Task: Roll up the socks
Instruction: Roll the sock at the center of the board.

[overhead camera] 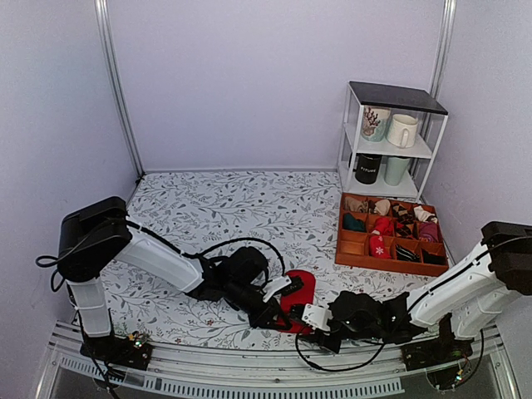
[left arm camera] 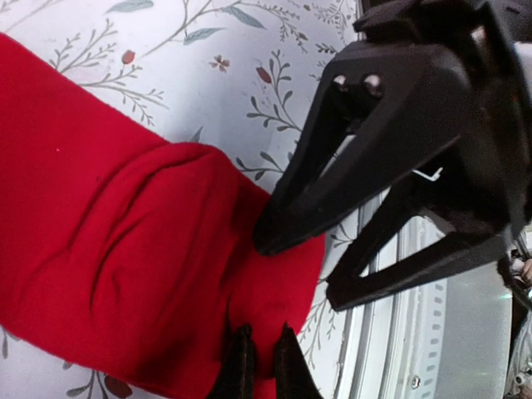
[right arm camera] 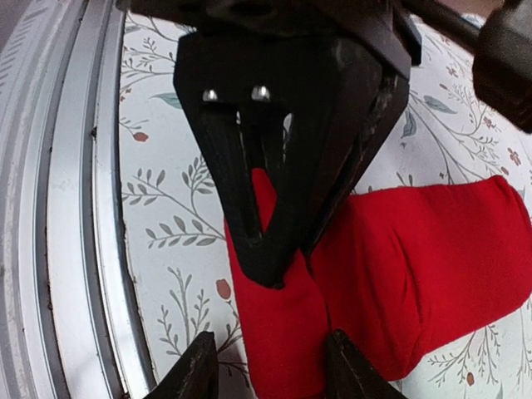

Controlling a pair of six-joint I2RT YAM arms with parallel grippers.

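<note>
Top external: red socks (overhead camera: 301, 291), lettered mug (overhead camera: 368, 169)

Lab test booth: plain white walls (overhead camera: 249, 83), aluminium posts (overhead camera: 116, 83), staged mug shelf (overhead camera: 391, 137).

Cannot make out the near end of the socks (overhead camera: 301, 291) from above: covered there by the left gripper (overhead camera: 277, 318) and right gripper (overhead camera: 309, 330). Cropped at left and bottom edges in left wrist view, right and bottom in right wrist view. Far right of socks, tray (overhead camera: 391, 264) contents too small to tell.

Top view looks down from behind; wrist views closely share socks (left arm camera: 125, 249).
</note>
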